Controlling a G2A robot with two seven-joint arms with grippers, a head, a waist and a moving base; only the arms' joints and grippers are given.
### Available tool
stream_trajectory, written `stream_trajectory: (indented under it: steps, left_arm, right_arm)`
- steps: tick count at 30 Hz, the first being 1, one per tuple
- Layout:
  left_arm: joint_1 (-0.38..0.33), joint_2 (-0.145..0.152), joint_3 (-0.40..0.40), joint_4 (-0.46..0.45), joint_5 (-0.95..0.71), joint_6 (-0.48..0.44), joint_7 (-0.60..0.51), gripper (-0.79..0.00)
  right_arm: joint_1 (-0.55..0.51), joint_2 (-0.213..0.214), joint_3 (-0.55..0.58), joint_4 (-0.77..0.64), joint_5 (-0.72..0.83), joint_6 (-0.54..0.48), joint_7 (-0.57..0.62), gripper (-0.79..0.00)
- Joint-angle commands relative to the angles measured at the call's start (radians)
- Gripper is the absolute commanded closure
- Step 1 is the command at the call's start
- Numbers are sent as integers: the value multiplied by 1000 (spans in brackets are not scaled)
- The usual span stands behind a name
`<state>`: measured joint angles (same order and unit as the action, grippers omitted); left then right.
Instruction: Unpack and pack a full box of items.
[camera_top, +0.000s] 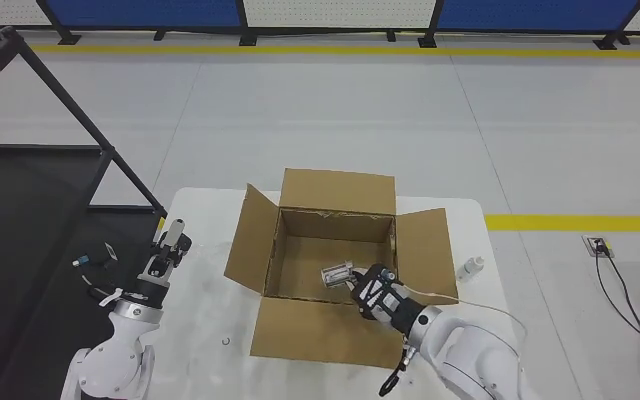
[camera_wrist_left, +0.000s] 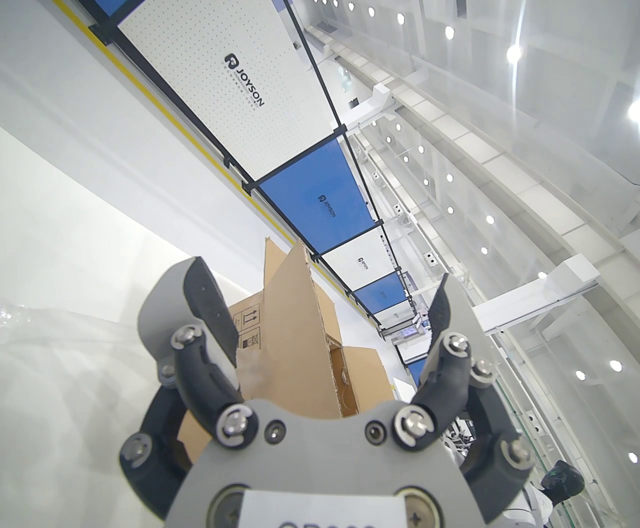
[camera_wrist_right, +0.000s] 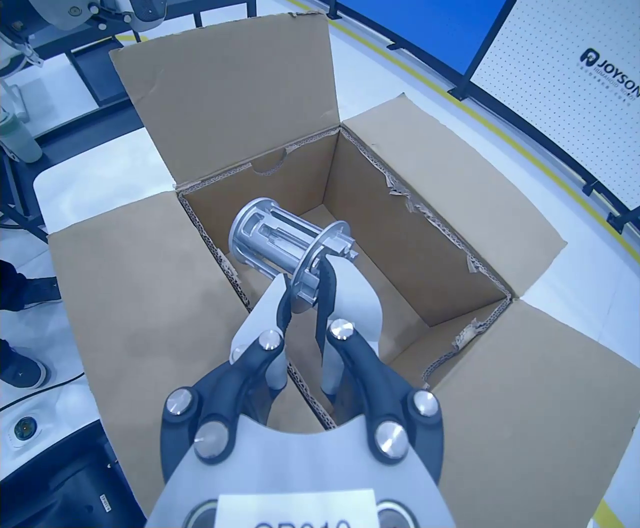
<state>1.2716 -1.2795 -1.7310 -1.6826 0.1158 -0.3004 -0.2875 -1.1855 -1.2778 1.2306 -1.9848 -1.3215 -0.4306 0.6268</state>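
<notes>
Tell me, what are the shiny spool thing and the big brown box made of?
The spool looks like metal, maybe cast aluminium: it is silvery grey with soft highlights and has crisp ribs and a flange. The box is corrugated cardboard: it is plain dull brown, with wavy fluting showing along the cut edges and torn paper scraps along its rim.

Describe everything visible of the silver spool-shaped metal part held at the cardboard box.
The silver spool-shaped metal part looks like cast aluminium: a slotted cylindrical body with a round flange at one end. It is held roughly horizontal in the opening of the open brown cardboard box, clamped at the flange by the right hand.
</notes>
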Motion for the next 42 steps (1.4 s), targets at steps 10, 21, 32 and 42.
stream_trajectory:
  steps: [10, 21, 32, 42]
  left_arm:
    - [0, 0, 0, 0, 0, 0, 0, -785]
    - [0, 0, 0, 0, 0, 0, 0, -785]
    - [0, 0, 0, 0, 0, 0, 0, -785]
    - [0, 0, 0, 0, 0, 0, 0, -785]
  right_arm:
    - [-143, 31, 125, -136, -145, -100, -222, 0]
    - [-617, 69, 478, -365, -556, 15, -634, 0]
    - [-1022, 52, 721, -365, -607, 262, -803, 0]
    - [-1030, 51, 728, -365, -590, 264, -792, 0]
